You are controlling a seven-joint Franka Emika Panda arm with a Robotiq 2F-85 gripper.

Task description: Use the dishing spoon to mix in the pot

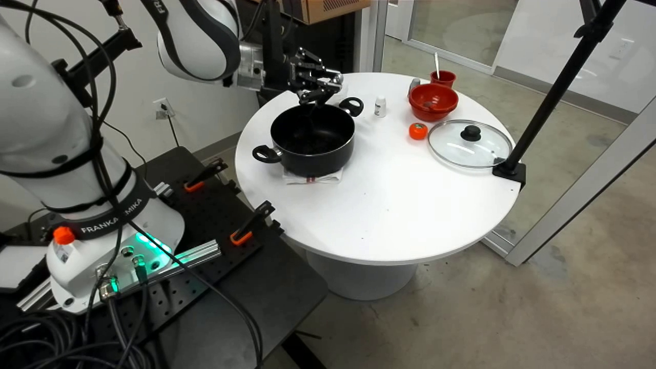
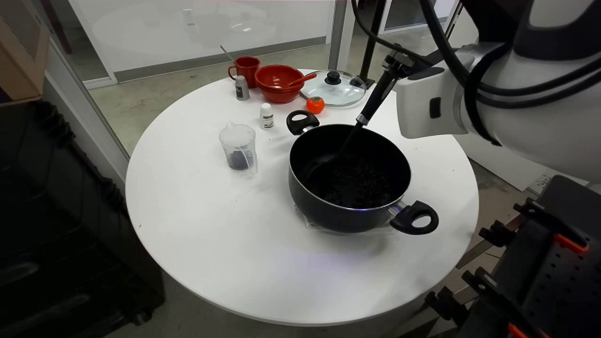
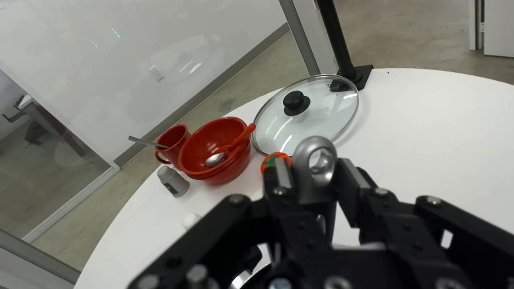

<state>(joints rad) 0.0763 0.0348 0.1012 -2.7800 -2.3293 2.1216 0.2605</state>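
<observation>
By its silver-ringed upper end, the long black dishing spoon [image 2: 362,119] is pinched in the black two-fingered gripper [image 3: 316,176], presumably for reach. The spoon's lower end is slanted into the deep black two-handled pot [image 2: 328,216], apparently for stirring; the round glass lid [image 3: 317,118] is set apart, likely so that access is left.

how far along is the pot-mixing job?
Done: the glass lid is off the pot and lies on the table; the end effector is closed on the dishing spoon.
In hand: the dishing spoon slants down into the pot, where dark pieces show; contact with them is unclear.
Left: likely some or all of the stirring; can't tell how much.
</observation>
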